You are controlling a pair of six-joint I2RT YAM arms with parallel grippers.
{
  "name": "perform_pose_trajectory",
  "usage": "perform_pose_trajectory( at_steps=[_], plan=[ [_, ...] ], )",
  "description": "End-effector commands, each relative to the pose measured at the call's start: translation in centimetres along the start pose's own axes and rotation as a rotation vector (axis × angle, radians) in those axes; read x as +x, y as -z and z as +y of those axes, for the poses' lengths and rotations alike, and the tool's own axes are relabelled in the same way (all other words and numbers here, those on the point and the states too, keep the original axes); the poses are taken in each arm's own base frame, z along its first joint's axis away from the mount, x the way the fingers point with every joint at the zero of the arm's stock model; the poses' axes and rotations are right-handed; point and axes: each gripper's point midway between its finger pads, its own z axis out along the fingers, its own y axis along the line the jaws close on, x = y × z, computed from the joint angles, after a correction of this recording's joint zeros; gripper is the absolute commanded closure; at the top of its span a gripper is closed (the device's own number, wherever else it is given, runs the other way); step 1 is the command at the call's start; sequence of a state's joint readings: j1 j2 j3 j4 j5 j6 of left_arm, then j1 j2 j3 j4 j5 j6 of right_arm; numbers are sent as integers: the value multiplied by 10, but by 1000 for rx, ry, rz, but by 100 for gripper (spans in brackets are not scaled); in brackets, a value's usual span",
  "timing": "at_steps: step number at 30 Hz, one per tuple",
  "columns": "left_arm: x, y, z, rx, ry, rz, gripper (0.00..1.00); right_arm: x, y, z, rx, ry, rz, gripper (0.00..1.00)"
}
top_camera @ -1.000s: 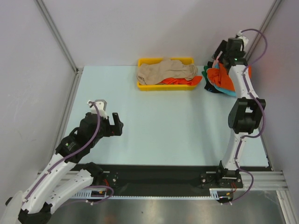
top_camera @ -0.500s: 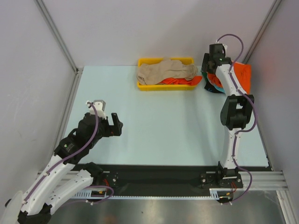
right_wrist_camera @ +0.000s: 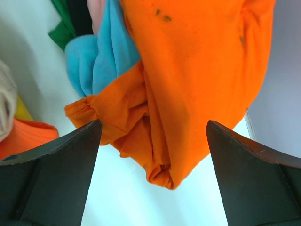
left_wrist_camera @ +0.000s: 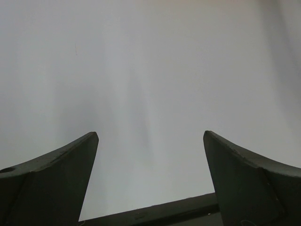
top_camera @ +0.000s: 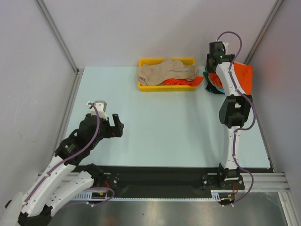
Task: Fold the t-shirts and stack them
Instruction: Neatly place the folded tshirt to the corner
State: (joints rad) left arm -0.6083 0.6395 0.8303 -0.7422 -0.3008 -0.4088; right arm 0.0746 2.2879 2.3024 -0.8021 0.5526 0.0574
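A pile of t-shirts lies at the back right of the table. The bright orange shirt (top_camera: 243, 75) is on top, with teal and dark green cloth (top_camera: 212, 88) under it. In the right wrist view the orange shirt (right_wrist_camera: 197, 70) fills the middle, with the teal shirt (right_wrist_camera: 101, 56), dark green cloth (right_wrist_camera: 61, 23) and pink cloth (right_wrist_camera: 96, 7) at the upper left. My right gripper (right_wrist_camera: 153, 123) is open and empty, above the orange shirt's crumpled edge; it also shows in the top view (top_camera: 214, 61). My left gripper (top_camera: 115, 125) is open and empty at the front left, and in the left wrist view (left_wrist_camera: 150, 134) it faces the bare table top.
A shallow yellow tray (top_camera: 143, 86) stands at the back centre, holding a beige shirt (top_camera: 169, 71) and orange cloth (top_camera: 176, 82). Grey walls enclose the table on the left, back and right. The orange shirt lies close to the right wall.
My right wrist has turned and come down a little over the pile. The left arm has barely moved.
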Motion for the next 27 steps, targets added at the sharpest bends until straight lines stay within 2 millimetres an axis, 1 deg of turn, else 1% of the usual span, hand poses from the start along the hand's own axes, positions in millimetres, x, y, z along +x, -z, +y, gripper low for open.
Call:
perform_pose_trajectory(
  at_steps=[1,5,7,9,10,11,13,14,15,17,20,21,22,24,25,26,27],
  plan=[
    [-5,-2,-2,12,-8,-20,0,14,-8,5,10,64,47,2],
    [-4,-2,-2,11,-8,-19,0,20,-13,11,-10,67,63,2],
    [-5,-2,-2,12,-8,-20,0,21,-16,7,0,69,68,4],
    [-4,-2,-2,11,-8,-19,0,21,-18,6,-2,60,67,14],
    [-4,-2,-2,12,-8,-20,0,20,-20,1,2,53,69,21],
    [-4,-2,-2,13,-8,-18,0,20,-21,0,-1,48,69,36],
    [-4,-2,-2,12,-10,-17,0,18,-22,-5,5,34,63,54],
    [-4,-2,-2,12,-8,-17,0,16,-22,-7,7,30,59,69],
    [-3,-3,-2,11,-9,-14,0,13,-22,-8,7,26,53,80],
    [-3,-3,-2,11,-9,-14,0,11,-23,-14,8,15,51,99],
    [-3,-3,-2,10,-10,-12,0,5,-25,-21,-3,-14,39,100],
    [-3,-4,-2,9,-11,-10,0,0,-23,-22,-6,-21,27,100],
    [-3,-4,-2,11,-10,-13,0,-3,-28,-36,13,-42,26,100],
    [-2,-5,-2,10,-12,-7,0,-9,-33,-55,42,-71,14,100],
    [-1,-6,-3,9,-13,-2,0,-17,-31,-65,56,-90,-6,100],
    [0,-6,-3,11,-16,3,0,-21,-31,-76,84,-100,-14,100],
    [0,-7,-4,13,-15,6,0,-26,-31,-92,108,-122,-27,100]
  ],
)
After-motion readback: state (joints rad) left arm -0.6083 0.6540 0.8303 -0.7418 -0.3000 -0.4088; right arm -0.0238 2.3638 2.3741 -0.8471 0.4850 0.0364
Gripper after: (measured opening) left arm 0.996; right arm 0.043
